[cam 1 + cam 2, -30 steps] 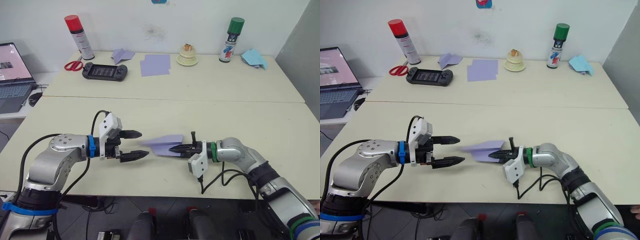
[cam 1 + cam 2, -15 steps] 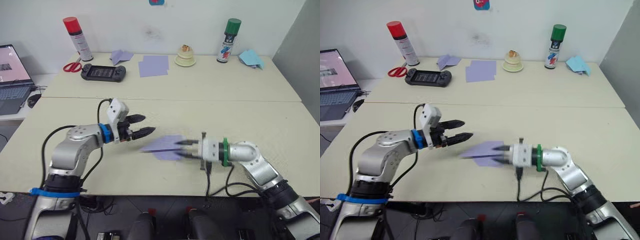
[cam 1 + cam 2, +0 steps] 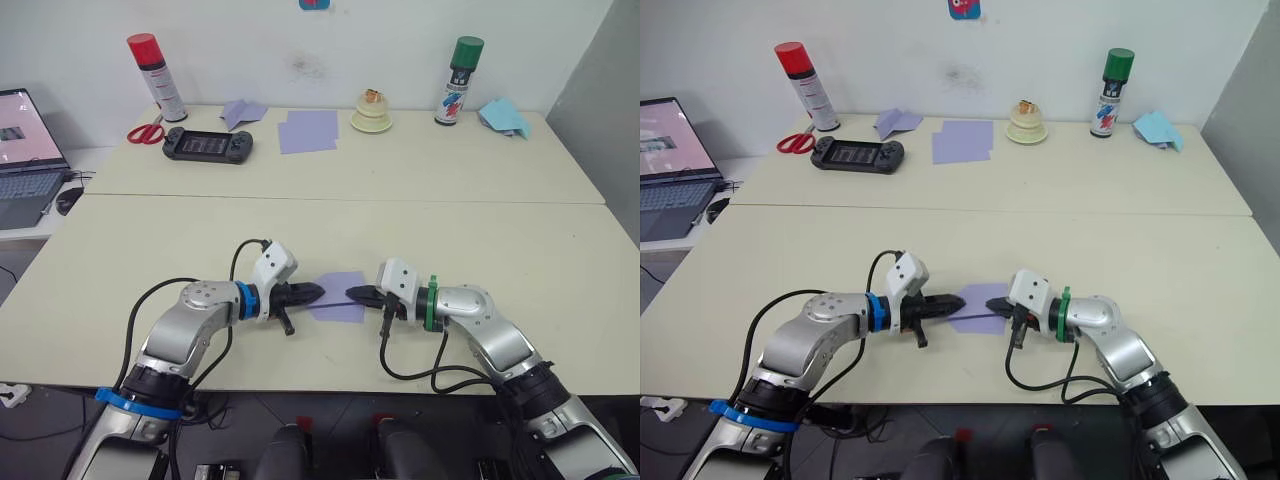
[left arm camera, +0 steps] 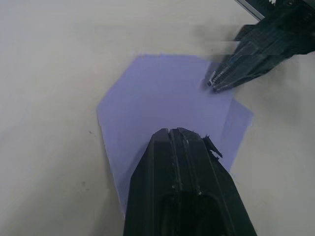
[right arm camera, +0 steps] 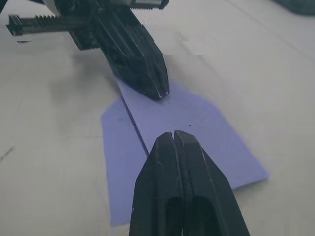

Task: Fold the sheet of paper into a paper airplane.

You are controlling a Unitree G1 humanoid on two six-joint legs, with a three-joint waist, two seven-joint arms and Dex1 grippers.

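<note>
paper (image 3: 338,299) flat on worktop (image 3: 520,250), partly folded, between your claws | left claw (image 3: 312,293) closed, tip pressing its left edge | right claw (image 3: 356,296) closed, tip on its right edge | risk: uneven press skews crease or slides paper

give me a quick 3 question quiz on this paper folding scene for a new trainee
1. True or false: the folded lavender paper lies flat on the table.
2. Multiple choice: how do the fingers of the left gripper and right gripper stand? A) both shut B) both open C) one open, one shut
3. Short answer: where do the two grippers sit relative to the paper?

Key
1. True.
2. A: in both wrist views, each gripper's fingers are closed together, tips over the paper.
3. At opposite ends of it, pointing toward each other, left gripper on the robot's left, right gripper on its right.
</note>
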